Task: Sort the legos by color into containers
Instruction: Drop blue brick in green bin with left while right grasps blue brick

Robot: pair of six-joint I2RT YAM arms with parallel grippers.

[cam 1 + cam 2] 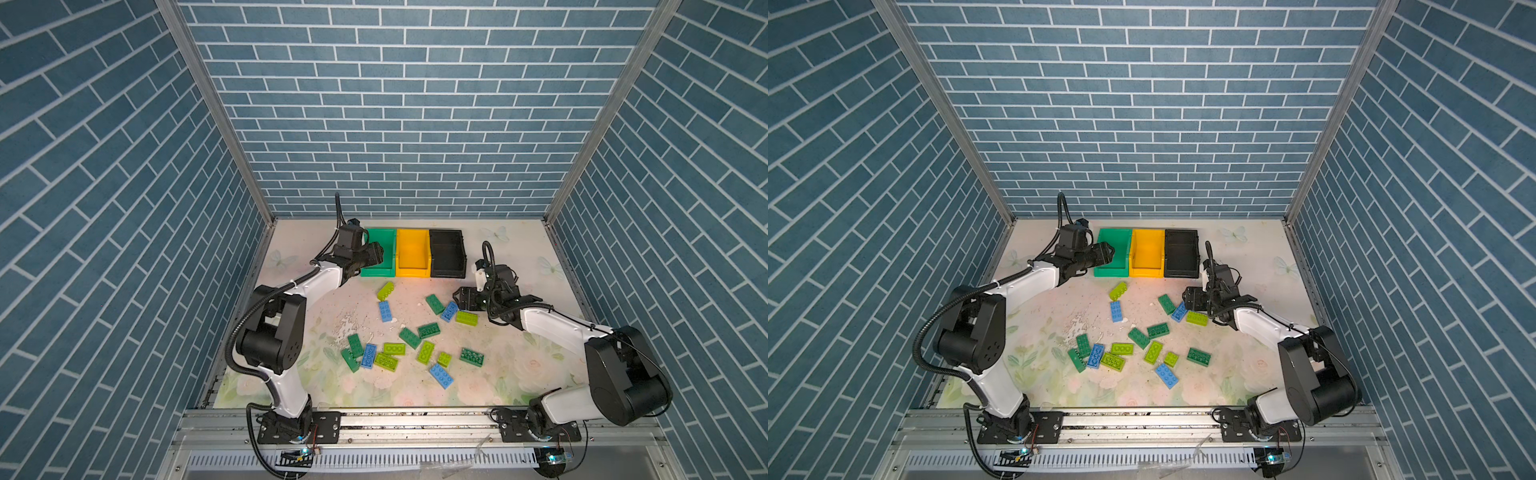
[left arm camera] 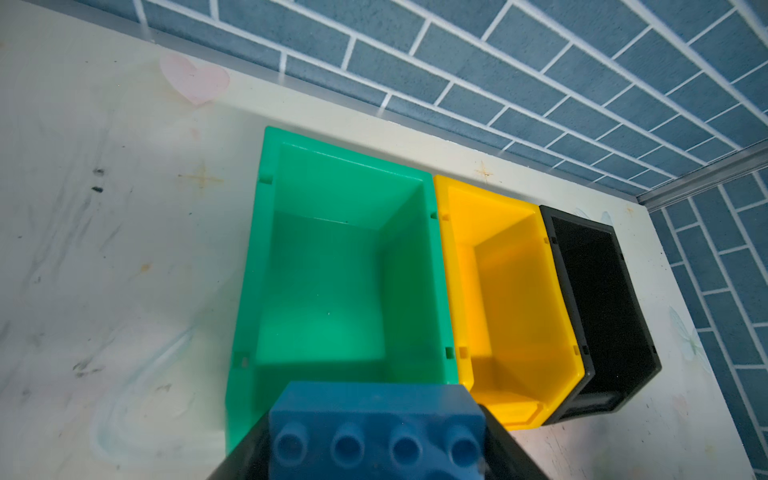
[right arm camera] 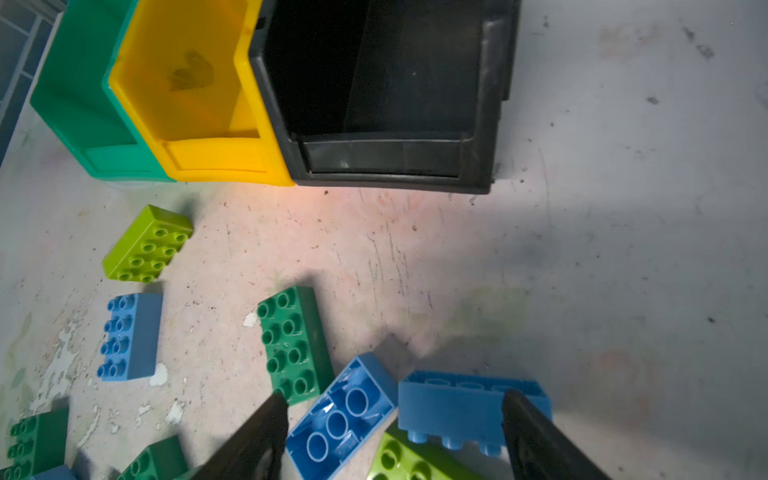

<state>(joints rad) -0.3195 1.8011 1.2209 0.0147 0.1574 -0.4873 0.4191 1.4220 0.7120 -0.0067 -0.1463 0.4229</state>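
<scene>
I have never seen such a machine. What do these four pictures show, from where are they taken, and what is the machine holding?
These are two robot arms fixed at the edge of a table. Each arm ends in a gripper, a clamp with two fingers. Two pictures look down from above and show nearly the same whole scene. The other two come from small cameras on the arms' wrists, so they look past the fingers.

Loose legos in light blue, dark green and lime green lie on the table. At the back, three open bins stand side by side: a green bin, a yellow bin and a black bin. All look empty.

The left gripper holds a blue lego close to the green bin. The right gripper is open, low over other blue legos.
</scene>
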